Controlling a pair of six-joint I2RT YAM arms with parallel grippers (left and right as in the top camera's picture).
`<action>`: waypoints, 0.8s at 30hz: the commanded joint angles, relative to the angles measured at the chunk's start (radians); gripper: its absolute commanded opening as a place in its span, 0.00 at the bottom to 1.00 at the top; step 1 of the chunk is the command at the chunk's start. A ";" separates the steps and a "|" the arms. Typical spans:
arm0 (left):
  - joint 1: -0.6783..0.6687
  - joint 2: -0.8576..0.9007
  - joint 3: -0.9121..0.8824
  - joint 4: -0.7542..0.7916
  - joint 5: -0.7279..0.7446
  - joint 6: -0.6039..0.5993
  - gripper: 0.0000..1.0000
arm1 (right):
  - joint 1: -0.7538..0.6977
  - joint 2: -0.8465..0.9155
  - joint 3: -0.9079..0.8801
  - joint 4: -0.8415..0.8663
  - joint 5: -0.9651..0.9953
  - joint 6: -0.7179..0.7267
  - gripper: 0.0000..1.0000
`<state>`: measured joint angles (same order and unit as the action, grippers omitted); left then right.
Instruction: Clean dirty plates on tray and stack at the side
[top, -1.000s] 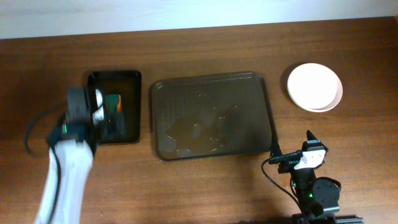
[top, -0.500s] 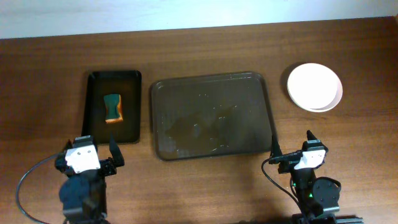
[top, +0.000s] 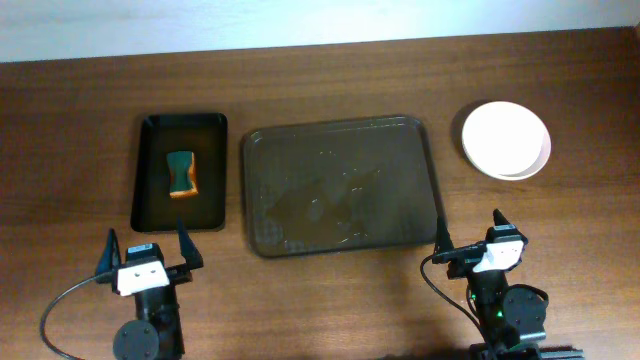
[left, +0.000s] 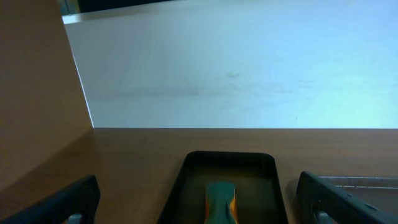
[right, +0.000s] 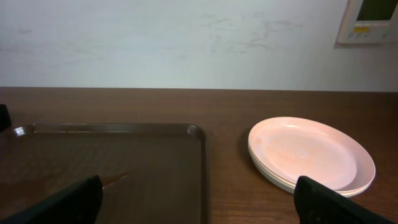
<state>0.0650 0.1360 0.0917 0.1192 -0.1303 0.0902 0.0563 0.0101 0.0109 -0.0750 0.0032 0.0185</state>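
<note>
A stack of pink-white plates (top: 505, 139) sits at the right of the table, also in the right wrist view (right: 311, 154). The big dark tray (top: 340, 186) in the middle holds no plates, only wet smears; its corner shows in the right wrist view (right: 124, 162). A green and orange sponge (top: 181, 172) lies in a small black tray (top: 181, 171), also in the left wrist view (left: 219, 199). My left gripper (top: 146, 252) is open and empty at the front left, facing the small tray. My right gripper (top: 470, 238) is open and empty at the front right.
A pale wall runs behind the table's far edge. A wooden panel (left: 37, 106) stands at the left in the left wrist view. Bare wood lies between the trays and the plates.
My left arm has drawn back from over the small black tray to the front left, leaving the sponge lying in it. The right arm has not moved.
</note>
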 joint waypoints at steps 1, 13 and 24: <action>0.000 -0.044 -0.010 0.008 0.011 0.017 1.00 | 0.008 -0.006 -0.005 -0.007 0.009 -0.004 0.98; -0.018 -0.131 -0.083 0.134 0.029 0.017 1.00 | 0.008 -0.006 -0.005 -0.007 0.009 -0.004 0.98; -0.019 -0.131 -0.083 0.097 0.106 0.077 1.00 | 0.008 -0.005 -0.005 -0.007 0.009 -0.004 0.98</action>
<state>0.0517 0.0147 0.0166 0.2298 -0.1047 0.0917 0.0563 0.0101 0.0109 -0.0750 0.0032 0.0185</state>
